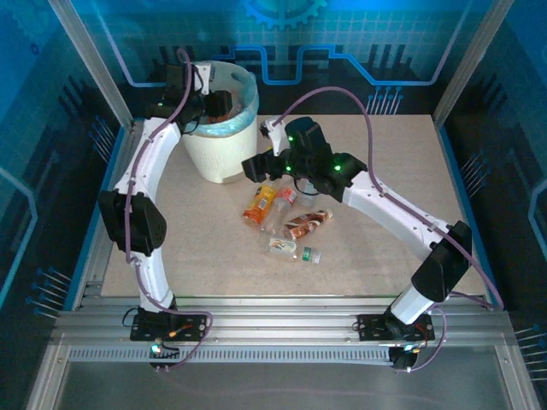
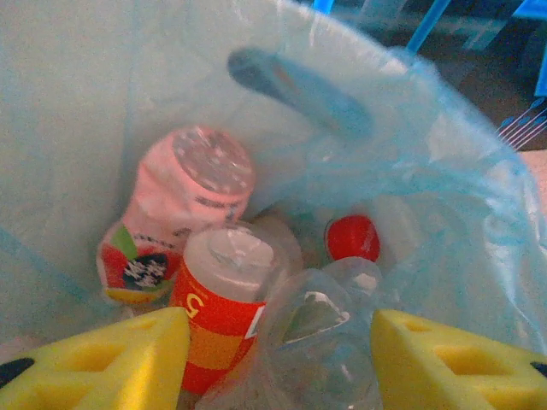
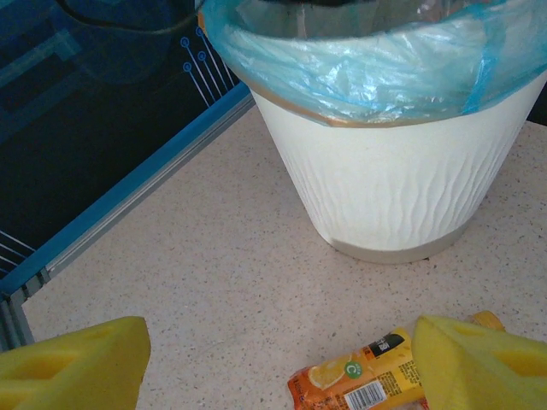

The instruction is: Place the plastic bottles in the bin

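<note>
Tabletop (image 1: 367,171) carries the bin (image 1: 224,149) at its far left; left tool (image 2: 278,325) hangs parted over bottles (image 2: 214,299) lying inside. Right tool (image 3: 279,333), jaws wide, should centre across the orange-labelled bottle (image 3: 355,384), off-centre near the bin, before closing.

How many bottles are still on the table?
At least 5: an orange-label bottle, a red-label one beside it, a clear one partly under the right arm, a brown-label one and a green-capped one nearest the arms. The right arm may hide more.
</note>
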Motion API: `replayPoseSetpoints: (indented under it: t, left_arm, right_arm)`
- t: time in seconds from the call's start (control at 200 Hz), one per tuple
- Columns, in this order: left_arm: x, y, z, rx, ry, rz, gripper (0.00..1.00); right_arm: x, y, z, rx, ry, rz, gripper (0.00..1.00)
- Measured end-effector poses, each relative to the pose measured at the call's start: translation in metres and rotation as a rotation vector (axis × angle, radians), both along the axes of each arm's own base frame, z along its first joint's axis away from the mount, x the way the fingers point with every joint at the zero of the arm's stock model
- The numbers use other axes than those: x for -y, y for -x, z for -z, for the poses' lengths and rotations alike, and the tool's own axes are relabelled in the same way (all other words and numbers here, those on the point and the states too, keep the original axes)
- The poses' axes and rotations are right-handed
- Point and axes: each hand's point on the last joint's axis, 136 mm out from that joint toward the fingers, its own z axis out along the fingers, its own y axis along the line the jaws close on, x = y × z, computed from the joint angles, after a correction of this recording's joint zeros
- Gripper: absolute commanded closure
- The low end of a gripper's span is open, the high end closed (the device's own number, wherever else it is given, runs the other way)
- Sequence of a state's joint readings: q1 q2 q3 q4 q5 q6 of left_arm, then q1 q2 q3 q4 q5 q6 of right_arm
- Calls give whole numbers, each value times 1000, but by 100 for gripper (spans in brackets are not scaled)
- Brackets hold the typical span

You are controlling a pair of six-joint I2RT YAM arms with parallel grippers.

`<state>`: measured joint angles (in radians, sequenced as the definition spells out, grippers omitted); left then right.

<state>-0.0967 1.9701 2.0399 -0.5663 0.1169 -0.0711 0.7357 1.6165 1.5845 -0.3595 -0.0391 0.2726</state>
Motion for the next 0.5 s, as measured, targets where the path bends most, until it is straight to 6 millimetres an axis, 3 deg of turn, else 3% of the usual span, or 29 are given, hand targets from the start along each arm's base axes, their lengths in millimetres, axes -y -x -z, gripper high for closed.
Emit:
replayPoseSetpoints:
  t: [0.345, 0.5]
  left_arm:
    - [-5, -6, 0, -36, -45, -23, 38]
    - [-6, -5, -15, -14, -36, -37, 35]
  right_arm:
    - [2, 1, 3, -15, 9, -3, 18]
    - [4, 2, 1, -20, 20, 5, 17]
